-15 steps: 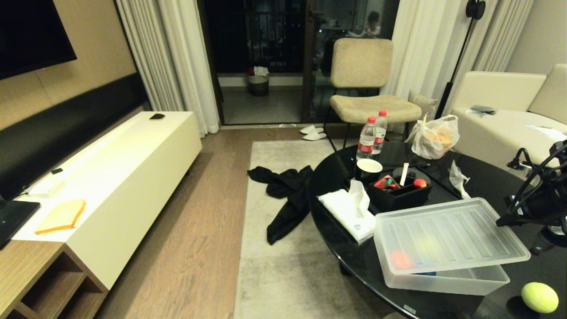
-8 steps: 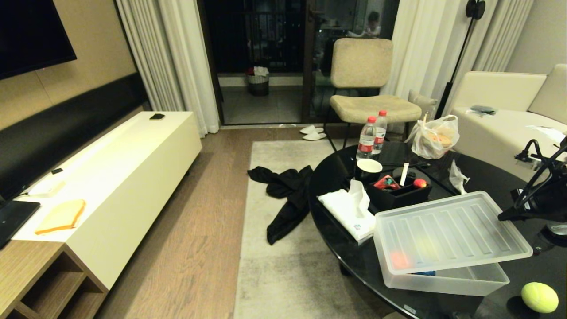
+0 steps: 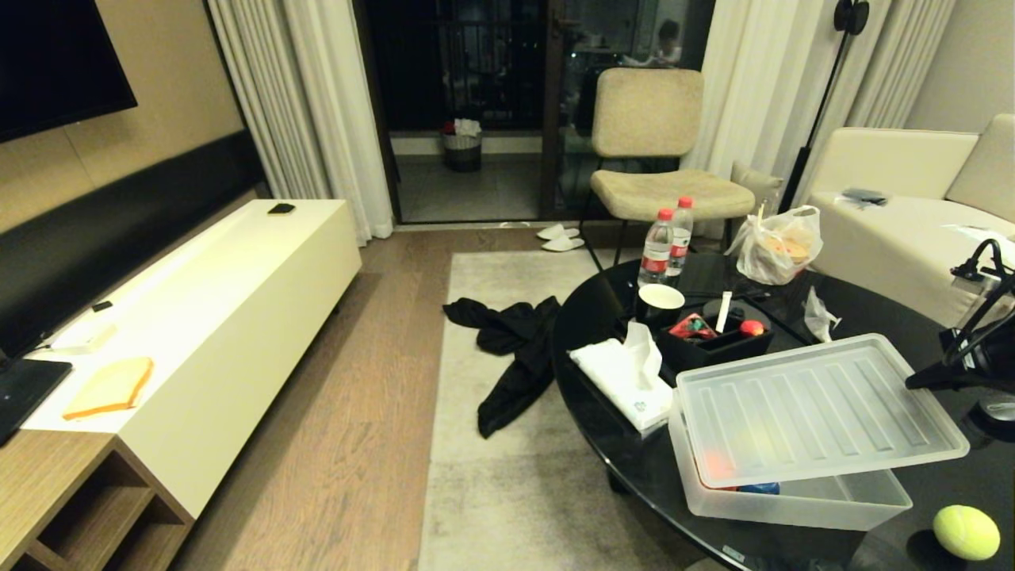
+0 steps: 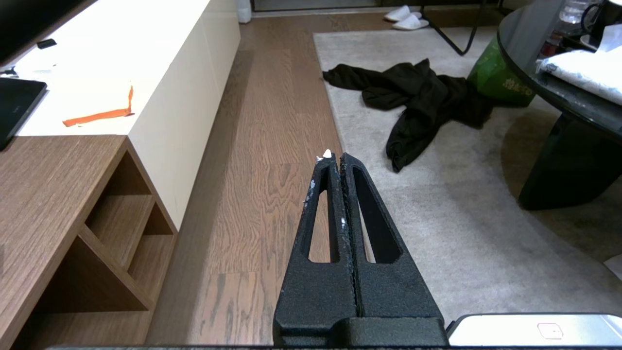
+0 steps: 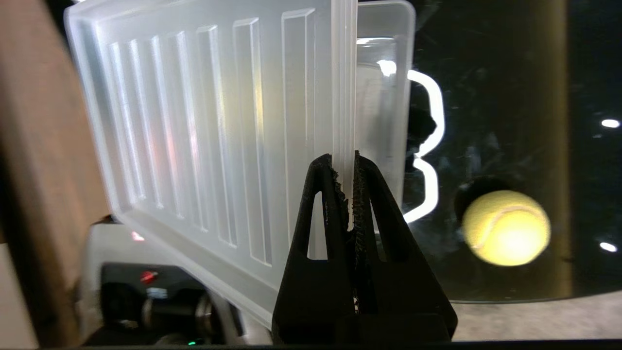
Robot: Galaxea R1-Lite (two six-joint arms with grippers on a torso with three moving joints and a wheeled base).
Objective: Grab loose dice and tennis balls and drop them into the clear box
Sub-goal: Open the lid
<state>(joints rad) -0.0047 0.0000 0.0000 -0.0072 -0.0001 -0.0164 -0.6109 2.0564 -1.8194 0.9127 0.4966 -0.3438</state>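
Note:
The clear box (image 3: 801, 503) stands on the near part of the black round table (image 3: 603, 317). Its ribbed lid (image 3: 817, 408) is tilted up over it. My right gripper (image 3: 916, 382) is shut on the lid's right rim. In the right wrist view the gripper (image 5: 346, 160) pinches that rim, with the lid (image 5: 194, 126) on one side and the box wall (image 5: 384, 97) behind it. A red shape (image 3: 718, 466) and a blue one (image 3: 759, 488) show through the box. One tennis ball (image 3: 966, 532) (image 5: 505, 227) lies on the table right of the box. My left gripper (image 4: 334, 156) is shut, empty, over the floor.
Behind the box sit a black tray (image 3: 714, 353) of small items, a tissue pack (image 3: 622, 377), a cup (image 3: 660, 298), two water bottles (image 3: 656, 247) and a plastic bag (image 3: 781, 246). Dark clothing (image 3: 515, 349) lies on the rug. A low cabinet (image 3: 214, 317) runs along the left.
My right arm has moved right and up, lifting the lid's right side and sliding it to the right. The box, the ball and the left arm have stayed put.

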